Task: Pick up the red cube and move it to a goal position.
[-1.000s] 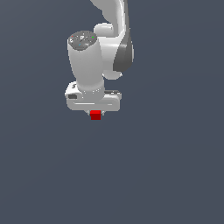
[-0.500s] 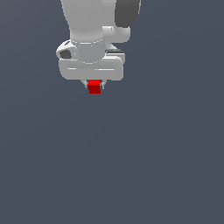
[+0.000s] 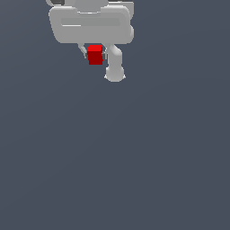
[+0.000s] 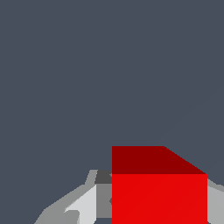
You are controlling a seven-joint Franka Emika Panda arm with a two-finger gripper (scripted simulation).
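Observation:
The red cube (image 3: 95,54) is a small bright red block held between the two fingers of my white gripper (image 3: 95,56), near the top of the exterior view. The gripper is shut on it, with a finger on each side of the cube. The wide white hand body (image 3: 91,24) sits just above it. In the wrist view the red cube (image 4: 158,192) fills the space between the grey fingers (image 4: 83,203). No goal marker shows in either view.
A white rounded part of the arm (image 3: 114,65) hangs beside the cube on the exterior view's right. A plain dark grey-blue surface (image 3: 134,157) fills the rest of both views.
The gripper with the red cube has risen toward the exterior view's top and looks larger. The cube stays held between the fingers. More of the arm shows beside the cube.

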